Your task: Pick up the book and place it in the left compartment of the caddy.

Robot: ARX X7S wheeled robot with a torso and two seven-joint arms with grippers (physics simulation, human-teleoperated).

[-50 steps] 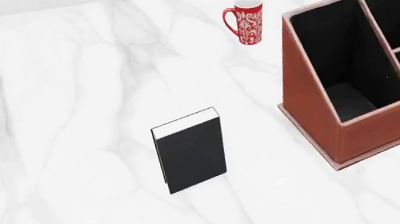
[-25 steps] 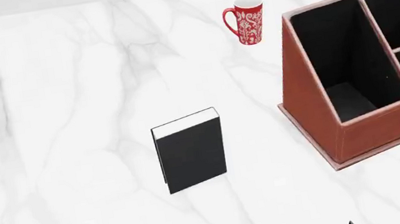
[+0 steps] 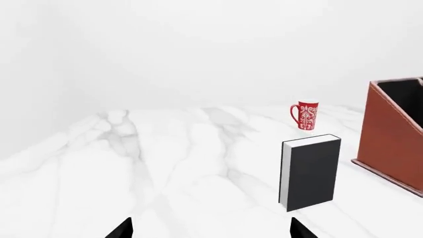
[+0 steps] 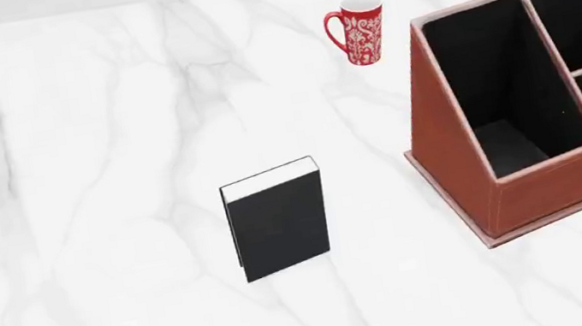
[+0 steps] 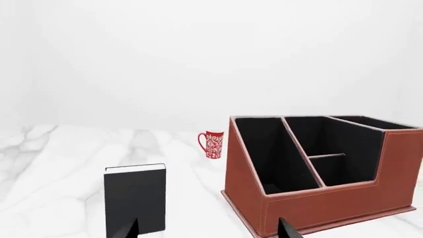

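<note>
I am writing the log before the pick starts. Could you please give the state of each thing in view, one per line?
book: standing upright on the table, untouched
caddy: upright, all three sections empty
left compartment: empty
red mug: upright, behind the book
left gripper: open, holding nothing
right gripper: open, holding nothing

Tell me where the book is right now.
In the head view the book stands upright on the marble table, near the middle, apart from the caddy on its right and nearer the robot than the red mug.

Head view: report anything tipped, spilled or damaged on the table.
Nothing stands out. The book stands upright, the red mug sits upright with no spill, and the caddy rests flat, its left compartment empty.
</note>
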